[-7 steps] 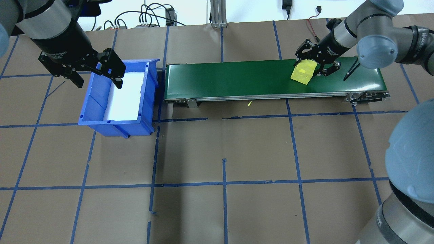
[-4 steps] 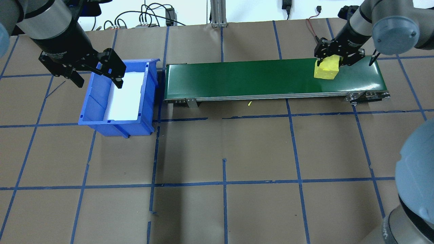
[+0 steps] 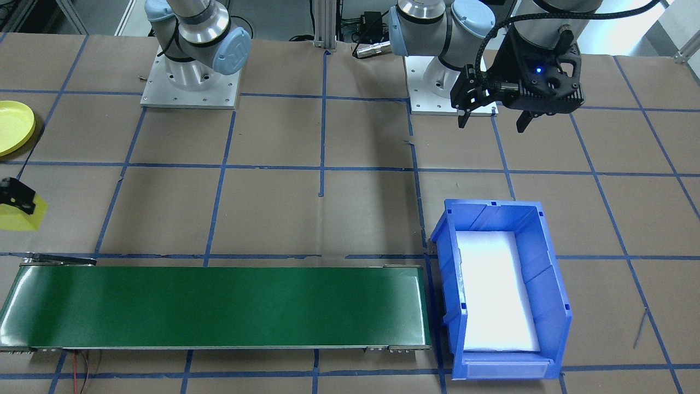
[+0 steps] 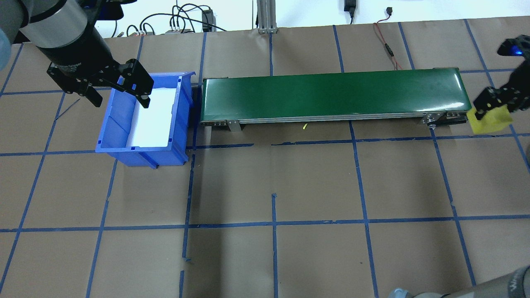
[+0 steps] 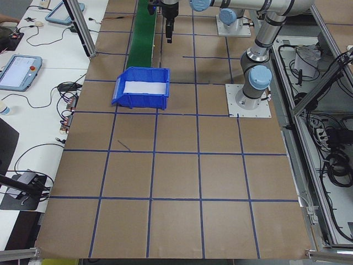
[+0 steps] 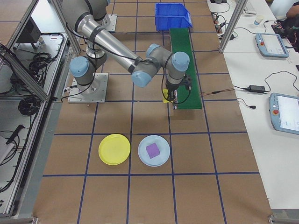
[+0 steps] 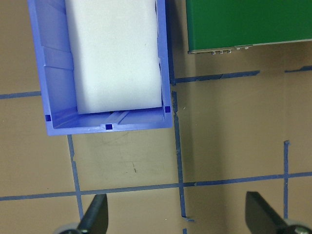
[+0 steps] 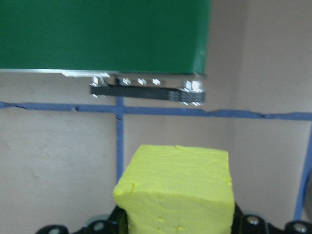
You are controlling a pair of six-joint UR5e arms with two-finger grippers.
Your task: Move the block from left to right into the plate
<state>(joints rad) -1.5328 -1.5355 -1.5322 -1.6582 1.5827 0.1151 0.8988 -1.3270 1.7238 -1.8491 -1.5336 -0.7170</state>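
Over the table just beside the blue bin (image 4: 145, 120) near the tabletop's left edge: left gripper (image 4: 118, 89), jaws spread wide, empty. Just off the green conveyor's (image 4: 331, 97) right end: right gripper (image 4: 495, 109), clamped on the yellow block (image 4: 490, 121); best carried level, released only once centred over the yellow plate (image 6: 114, 149). Fully visible only from the right-end camera: that plate, beside a pale blue plate (image 6: 153, 150) already bearing a purple block (image 6: 152, 150).

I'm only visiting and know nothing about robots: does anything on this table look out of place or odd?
Little stands out. A tiny yellow scrap lies loose on the brown table covering just in front of the green conveyor belt, the same colour as the yellow block in the right pincer. Whether it crumbled off the block can't be told.
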